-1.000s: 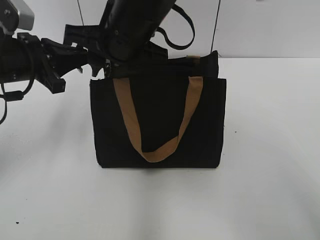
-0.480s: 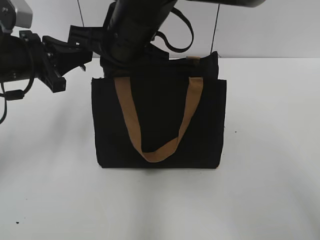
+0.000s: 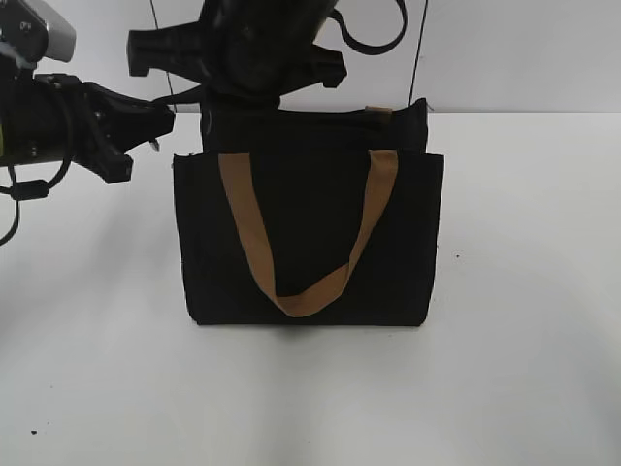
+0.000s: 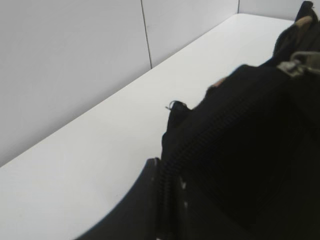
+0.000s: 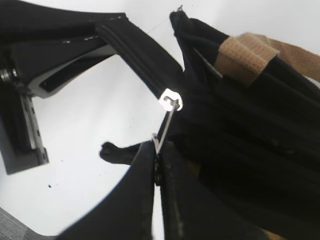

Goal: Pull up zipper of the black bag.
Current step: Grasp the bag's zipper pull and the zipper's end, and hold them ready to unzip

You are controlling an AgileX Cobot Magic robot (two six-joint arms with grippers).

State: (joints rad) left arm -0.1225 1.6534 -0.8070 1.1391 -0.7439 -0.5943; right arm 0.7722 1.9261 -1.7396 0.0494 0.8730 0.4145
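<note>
The black bag [image 3: 310, 233] stands upright mid-table, one tan handle [image 3: 301, 291] hanging down its front. My right arm [image 3: 252, 49] reaches across over the bag's top left; its jaws are hidden in the exterior view. In the right wrist view my right gripper [image 5: 158, 150] is shut on the silver pull tab of the zipper [image 5: 171, 100], whose slider sits on the black zip track. My left gripper [image 3: 155, 121] is at the bag's top left corner. In the left wrist view it [image 4: 165, 200] is shut on the bag's zip-track end. The zipper [image 4: 300, 62] shows far off there.
The bag stands on a white table [image 3: 524, 340] with a pale wall [image 3: 505, 49] close behind. A tan strap end [image 5: 247, 52] lies next to the slider. Thin cables hang at the back.
My right arm has risen and shifted right over the bag top. My left gripper has stayed at the bag's corner. The bag's top left edge stands about as high as before.
</note>
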